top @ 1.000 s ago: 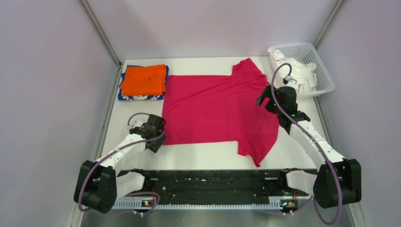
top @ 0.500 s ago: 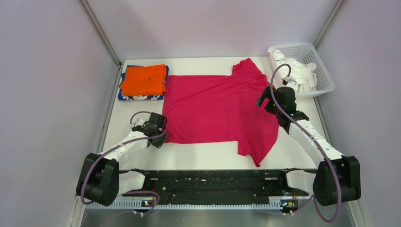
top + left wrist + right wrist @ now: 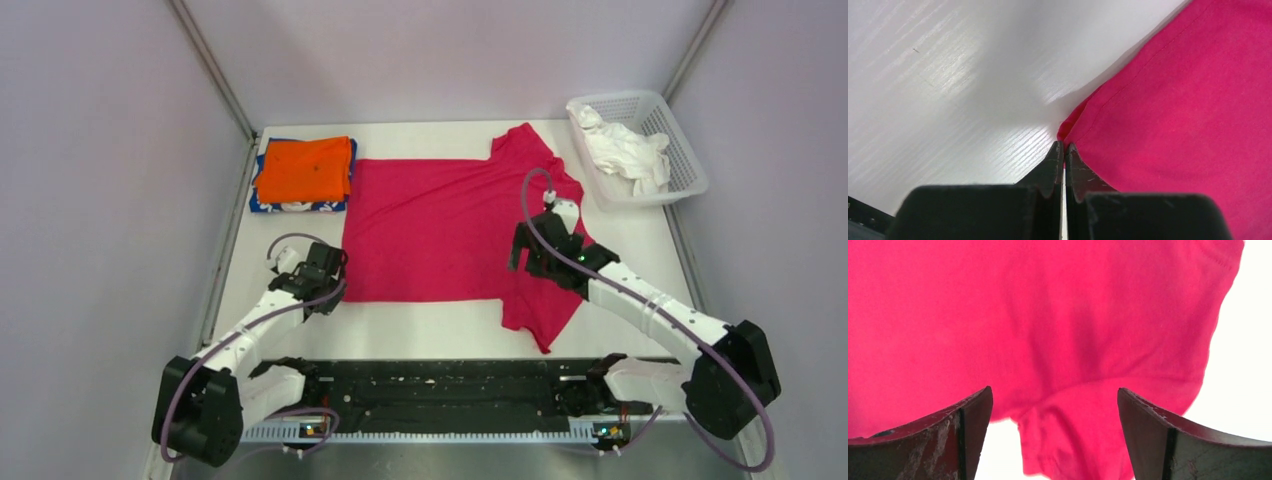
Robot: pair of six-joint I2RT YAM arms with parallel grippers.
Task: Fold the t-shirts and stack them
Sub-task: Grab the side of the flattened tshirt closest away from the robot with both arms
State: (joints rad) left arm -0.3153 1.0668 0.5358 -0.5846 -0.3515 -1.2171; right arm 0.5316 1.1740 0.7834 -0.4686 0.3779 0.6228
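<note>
Surface [image 3: 420, 330]: It carried everything as it had a second earlier; nothing on it had been lifted yet.
Magenta t-shirt [image 3: 440, 230]: It lay flat and unfolded across the middle, hem toward the left edge, sleeves toward the right edge. I saw no shift in its outline.
Basket [image 3: 690, 170]: It sat at the far right corner with white cloth [image 3: 625, 150] in it. It was in plain view, because the right arm no longer crossed in front.
Stack: The orange t-shirt [image 3: 303, 168] lay folded on the blue t-shirt [image 3: 296, 207] in the far left corner, unchanged.
Right gripper [image 3: 522, 250]: This was the big change. I had swung it in from beside the basket to hang over the shirt's near sleeve seam. The jaws stood wide apart, and the wrist view showed magenta cloth and some bare white table under them [image 3: 1054, 395].
Left gripper [image 3: 335, 292]: Its jaws had gone from apart to pressed together at the shirt's near left hem corner. The cloth puckered right at the tips [image 3: 1064, 150], so I read it as pinched.
Meaning: One corner looked secured. I judged the first fold could start only once the right jaws dropped and closed on the sleeve side.
</note>
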